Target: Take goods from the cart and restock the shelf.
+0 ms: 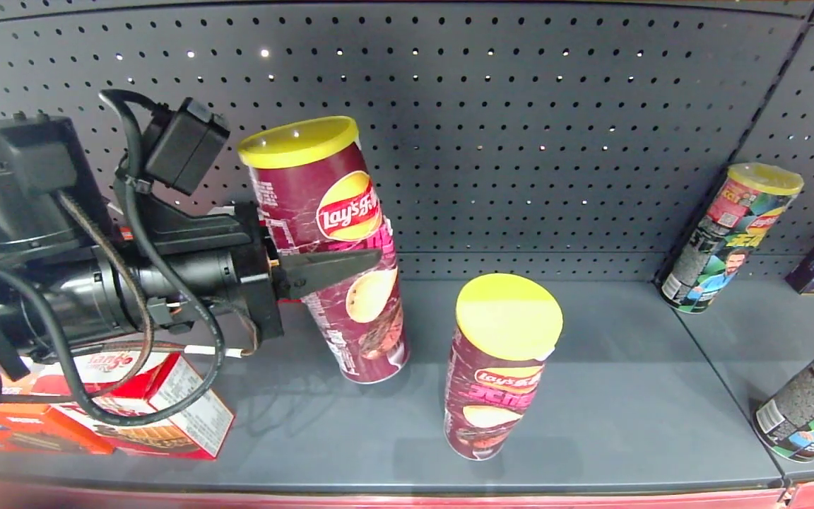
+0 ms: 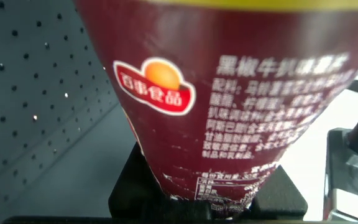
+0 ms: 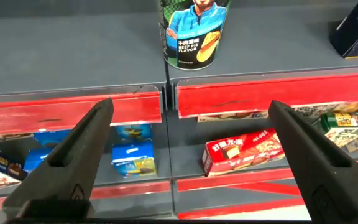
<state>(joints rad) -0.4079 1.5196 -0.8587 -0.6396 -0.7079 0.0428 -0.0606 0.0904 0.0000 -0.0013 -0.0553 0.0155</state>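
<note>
The left gripper (image 1: 350, 263) is clamped around the middle of a tilted maroon chip can (image 1: 322, 205), whose base is in the air above the grey shelf (image 1: 626, 396) near a second can (image 1: 499, 367), while the right gripper (image 3: 190, 109) hangs wide open.
</note>
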